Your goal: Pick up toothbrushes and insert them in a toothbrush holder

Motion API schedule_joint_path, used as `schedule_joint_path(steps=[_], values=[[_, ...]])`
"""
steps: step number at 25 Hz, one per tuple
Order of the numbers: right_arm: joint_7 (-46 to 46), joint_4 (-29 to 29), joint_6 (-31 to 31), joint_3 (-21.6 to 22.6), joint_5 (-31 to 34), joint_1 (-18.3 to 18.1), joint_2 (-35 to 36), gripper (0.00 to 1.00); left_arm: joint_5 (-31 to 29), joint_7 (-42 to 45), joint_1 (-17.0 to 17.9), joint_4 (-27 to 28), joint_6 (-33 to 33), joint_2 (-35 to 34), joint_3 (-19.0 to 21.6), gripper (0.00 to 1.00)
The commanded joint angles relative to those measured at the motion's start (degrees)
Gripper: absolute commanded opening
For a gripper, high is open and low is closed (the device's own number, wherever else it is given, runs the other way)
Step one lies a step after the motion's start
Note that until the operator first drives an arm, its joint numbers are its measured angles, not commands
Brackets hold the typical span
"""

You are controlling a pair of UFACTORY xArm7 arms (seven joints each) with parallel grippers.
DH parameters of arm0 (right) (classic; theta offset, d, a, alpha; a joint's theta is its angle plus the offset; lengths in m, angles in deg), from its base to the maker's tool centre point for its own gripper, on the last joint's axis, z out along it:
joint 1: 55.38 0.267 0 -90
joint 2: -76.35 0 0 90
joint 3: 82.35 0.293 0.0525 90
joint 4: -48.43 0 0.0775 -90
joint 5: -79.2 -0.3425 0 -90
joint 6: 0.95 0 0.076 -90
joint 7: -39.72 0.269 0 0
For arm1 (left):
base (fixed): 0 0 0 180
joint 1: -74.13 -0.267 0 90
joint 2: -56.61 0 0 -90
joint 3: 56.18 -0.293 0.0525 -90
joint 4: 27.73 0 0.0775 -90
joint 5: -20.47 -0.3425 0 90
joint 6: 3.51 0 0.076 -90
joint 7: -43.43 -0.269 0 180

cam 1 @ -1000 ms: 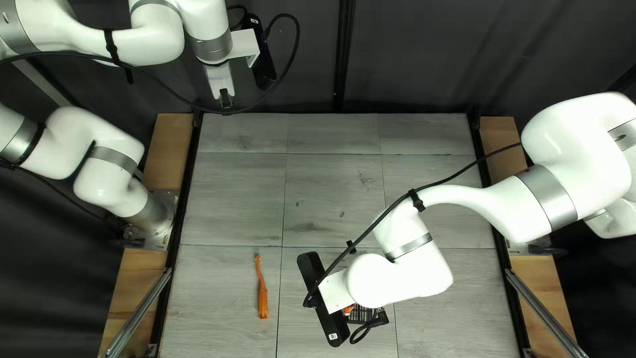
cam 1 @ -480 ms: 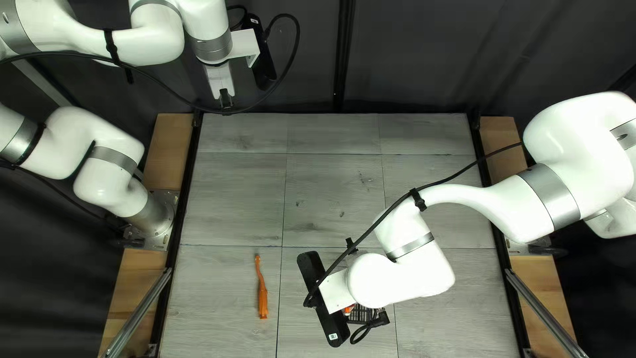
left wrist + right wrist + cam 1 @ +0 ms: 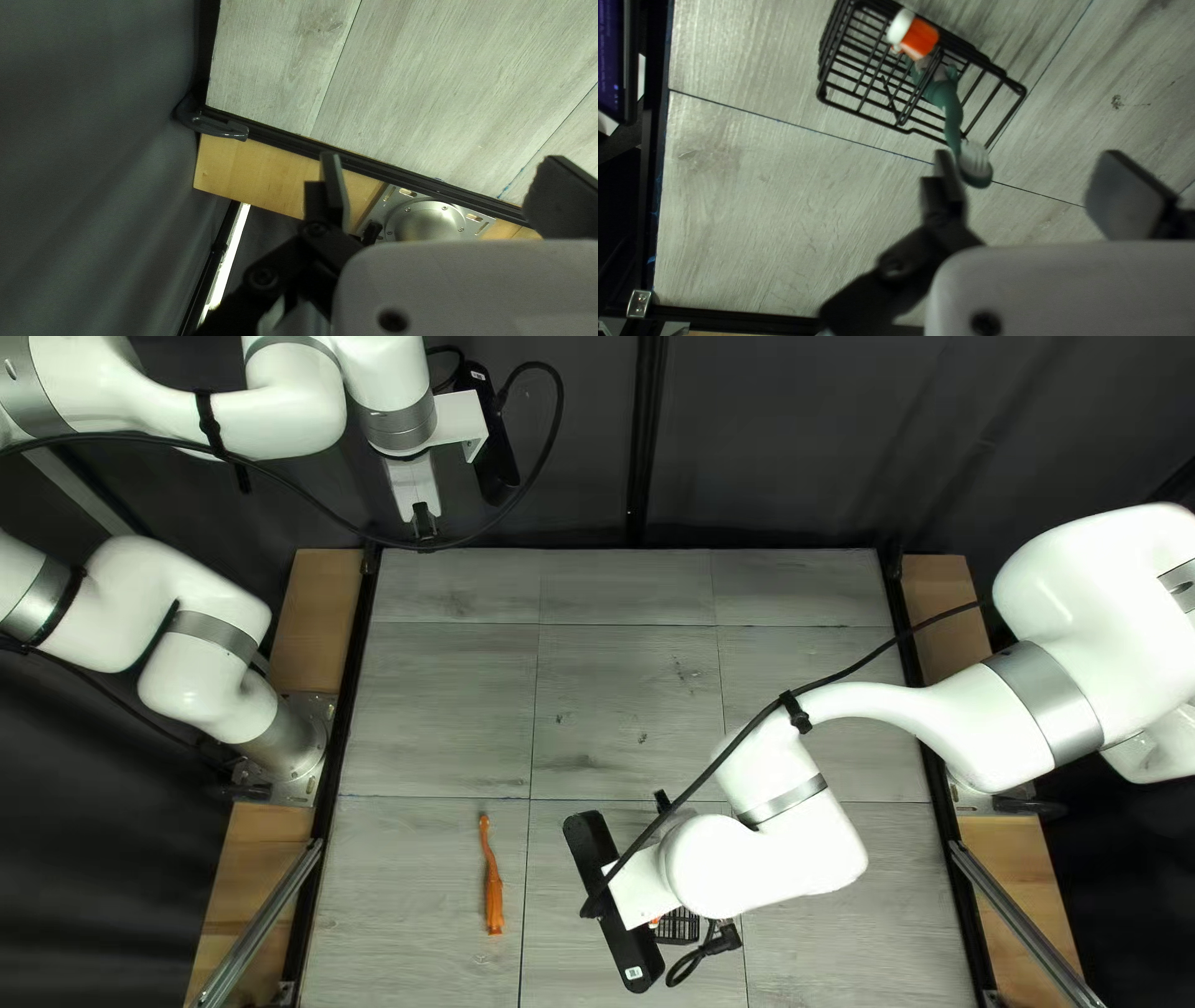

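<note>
Taking stock: task well advanced, by present look, with one brush left to place.

Rack (image 3: 901, 121), black wire, one: on the bench (image 3: 436, 709), largely covered by the right arm (image 3: 759, 859) in the top left view. Contents: green brush (image 3: 949, 102), one, apparently seated, its pale bristled head leaning out past the rim; orange-and-white piece (image 3: 920, 38), one, at the rack, probably the head of a second brush, its lower part not clear. Both count as done, the second with less certainty.

Orange brush (image 3: 494, 896), one: lying flat on bare bench, well apart from the rack, held by nothing. Outstanding; needs picking up, standing upright and lowering into a free opening.

Right end effector (image 3: 1027, 158), one: fingers spread wide, nothing gripped; green brush's head just beside one finger, best cleared before travelling, lest it be knocked.

Left end effector (image 3: 442, 160), one: fingers wide apart, empty, beyond the bench's far edge; seemingly idle, no part in the present step.
</note>
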Motion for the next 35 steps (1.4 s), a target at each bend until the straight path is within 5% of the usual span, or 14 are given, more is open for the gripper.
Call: schedule_joint_path(steps=[1,28,35], values=[[0.0,-1.0,-0.6,0.3,0.0,0.4,-0.9,0.16,0.0,0.0,0.0,0.0,0.0,0.0,0.0,1.0],[-0.7,1.2,1.5,-0.2,0.2,-0.3,0.5,0.14,0.0,0.0,0.0,0.0,0.0,0.0,0.0,1.0],[-0.9,2.3,1.8,-0.3,0.0,-0.5,1.6,0.51,0.0,0.0,0.0,0.0,0.0,0.0,0.0,1.0]])
